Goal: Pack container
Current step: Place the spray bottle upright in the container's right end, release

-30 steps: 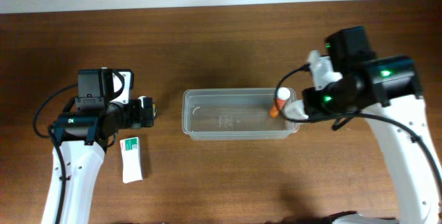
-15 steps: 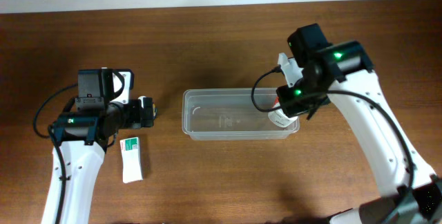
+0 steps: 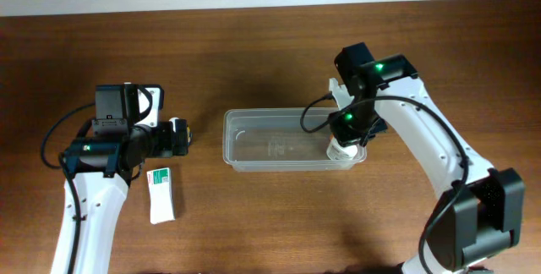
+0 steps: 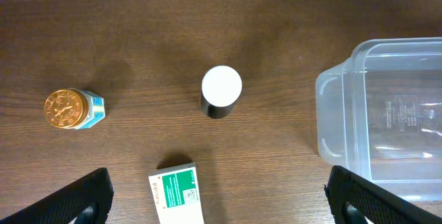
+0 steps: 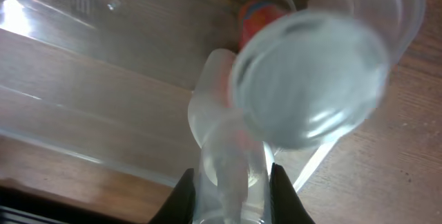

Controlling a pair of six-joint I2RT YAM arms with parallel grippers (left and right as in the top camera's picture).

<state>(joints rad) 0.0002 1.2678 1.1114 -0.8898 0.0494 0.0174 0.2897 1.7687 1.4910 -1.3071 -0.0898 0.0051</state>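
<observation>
Centrally on the table [image 3: 254,54] sits the clear container [image 3: 279,166]; the right gripper [image 3: 342,143] hangs over its right end, fingers clamped on a small translucent bottle [image 5: 311,79], blurred at close range. Left gripper [image 3: 183,136], fingers spread wide and holding nothing, hovers above a white-capped vial [image 4: 221,91] and a green-and-white box [image 4: 176,195].

Container [image 3: 287,167] clear; bottle [image 3: 340,148] orange/wht; box [image 3: 161,195] grn/wht; table [image 3: 270,54] brown (wood grain).

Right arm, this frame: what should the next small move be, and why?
Probably open the right claw and release. It grips the small bottle at the right end of the container, and the wrist view shows the clear wall around the bottle. It looks to be already inside, so there seems little left to lower.
</observation>
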